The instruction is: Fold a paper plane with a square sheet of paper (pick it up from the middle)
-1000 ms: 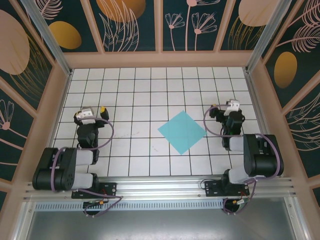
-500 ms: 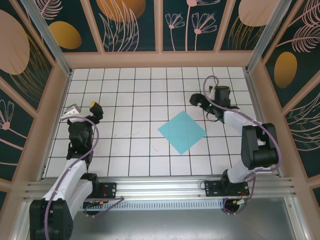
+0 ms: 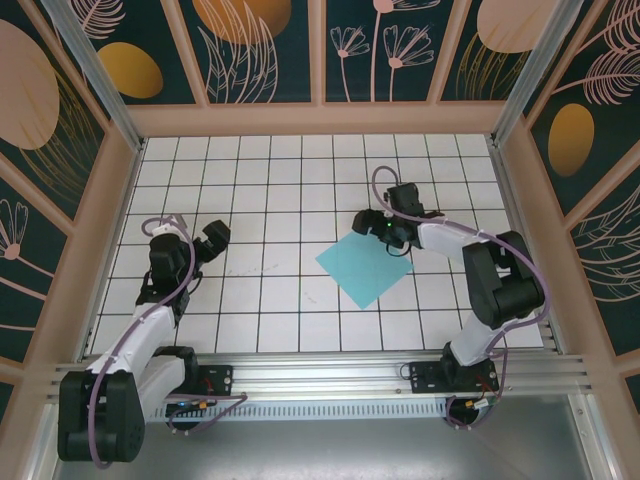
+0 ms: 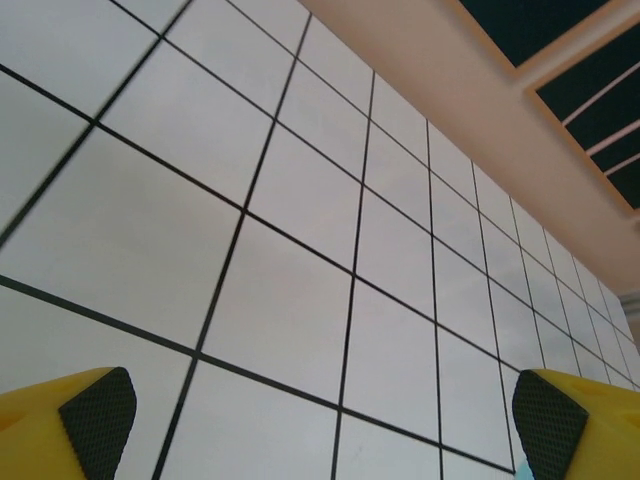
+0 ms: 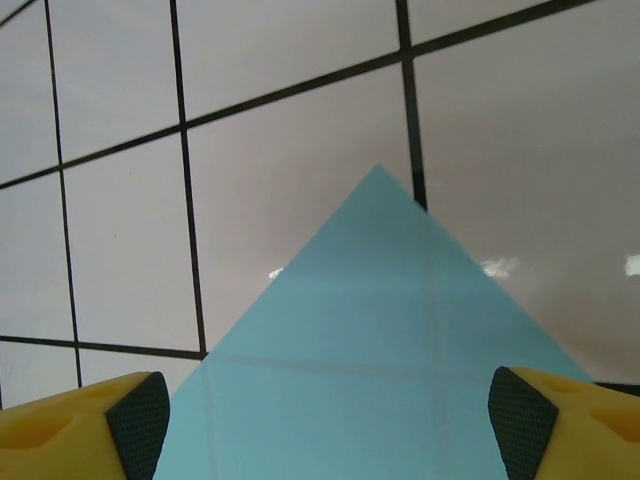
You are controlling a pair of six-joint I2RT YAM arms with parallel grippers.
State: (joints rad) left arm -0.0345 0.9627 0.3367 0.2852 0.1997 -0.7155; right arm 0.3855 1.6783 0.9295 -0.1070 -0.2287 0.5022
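Firstly, item by item, from the largest down.

Enclosure walls [image 3: 260, 40]: dark panels with pale leaf and flower drawings and orange ovals, in light wooden frames, on three sides of the table.

Table [image 3: 270, 180]: white square tiles with black grid lines. A metal rail [image 3: 320, 375] along the near edge carries both arm bases.

Right arm [image 3: 500, 280]: black and white, bent at the elbow and reaching inward and leftward towards the middle of the table.

Left arm [image 3: 150, 330]: stretched forward along the left side of the table, well apart from the paper.

Square sheet of paper [image 3: 365, 268]: light turquoise, unfolded, lying flat on the table right of centre and turned like a diamond. Faint grid lines show through it in the right wrist view [image 5: 380, 360].

Right gripper [image 3: 370, 228]: low over the far corner of the sheet. In its wrist view [image 5: 330, 425] the yellow fingers stand wide apart at the bottom corners, with the sheet's corner pointing away between them. Nothing is clamped; contact with the paper cannot be told.

Left gripper [image 3: 193, 234]: jaws spread wide over bare tiles [image 4: 320, 420], holding nothing.

Pads [image 4: 95, 410]: black, cross-hatched, set into the yellow fingertips of both grippers.
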